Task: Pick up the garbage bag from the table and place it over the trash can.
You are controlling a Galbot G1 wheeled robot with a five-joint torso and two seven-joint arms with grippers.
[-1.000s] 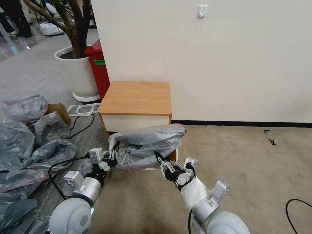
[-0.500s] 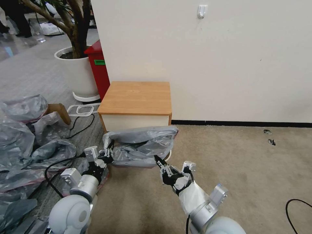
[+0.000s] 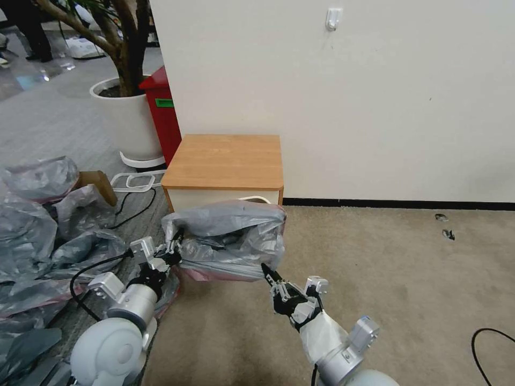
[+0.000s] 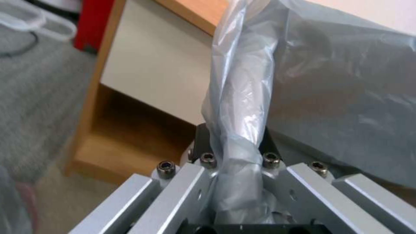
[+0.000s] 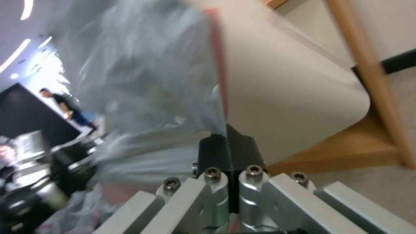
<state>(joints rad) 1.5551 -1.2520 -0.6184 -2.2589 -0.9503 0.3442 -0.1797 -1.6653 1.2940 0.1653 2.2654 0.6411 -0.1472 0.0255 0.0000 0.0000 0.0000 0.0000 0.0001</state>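
Observation:
The garbage bag [image 3: 230,236], thin grey plastic with a pink-red rim band [image 5: 219,65], hangs stretched between both grippers in front of the table [image 3: 225,161]. My left gripper [image 3: 173,252] is shut on a twisted bunch of the bag [image 4: 240,97] at its left end. My right gripper [image 3: 267,271] is shut on the bag's rim at its front right corner, seen close in the right wrist view [image 5: 228,149]. The bag drapes over the cream trash can, whose rim [image 3: 256,199] peeks out behind it and whose wall [image 5: 294,97] shows beside the right fingers.
A pile of grey plastic bags [image 3: 43,236] and black cables lie on the floor to the left. A red bin [image 3: 163,112] and a white plant pot [image 3: 126,118] stand behind the table. The wall runs along the back; open carpet [image 3: 402,268] lies to the right.
Both grippers have stayed nearly in place and the right one has closed, with the bag held. The bag has gone from a low slanted fold to a taller shape draped over the trash can.

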